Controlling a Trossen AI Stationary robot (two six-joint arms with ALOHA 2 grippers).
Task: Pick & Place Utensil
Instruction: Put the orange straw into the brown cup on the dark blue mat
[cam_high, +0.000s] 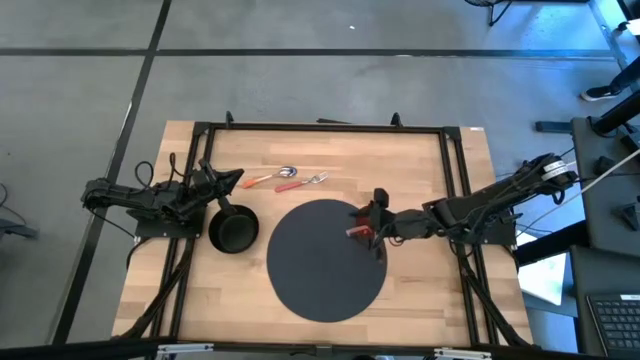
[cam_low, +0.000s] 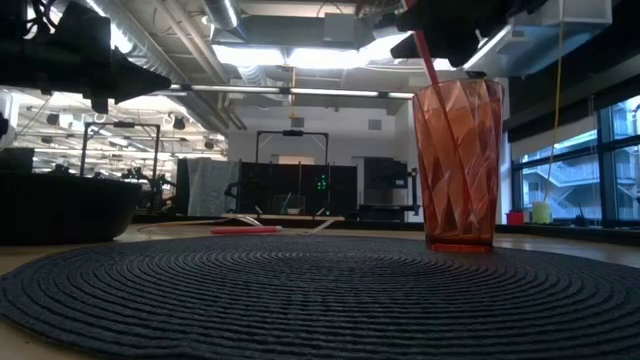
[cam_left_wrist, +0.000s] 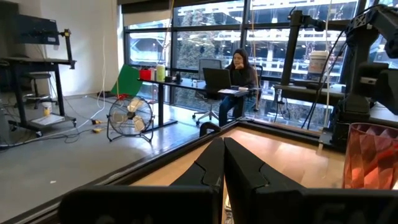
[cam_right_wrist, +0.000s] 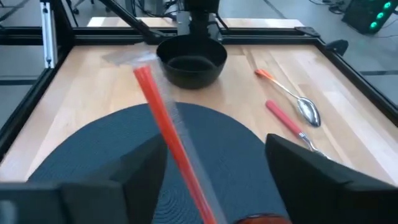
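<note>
The right gripper hangs over the red faceted cup, its two dark fingers spread wide apart and clamped on nothing. Between those fingers a red straw stands tilted in the cup, its upper end leaning out past the rim. The cup stands upright near the right edge of the round dark woven mat, which lies on the wooden tabletop. Beyond the mat from the cup, a spoon with an orange handle and a fork with a red handle lie side by side on the bare wood. Left of the mat sits a small black pan. The left gripper rests above that pan, its fingers pressed together and empty.
</note>
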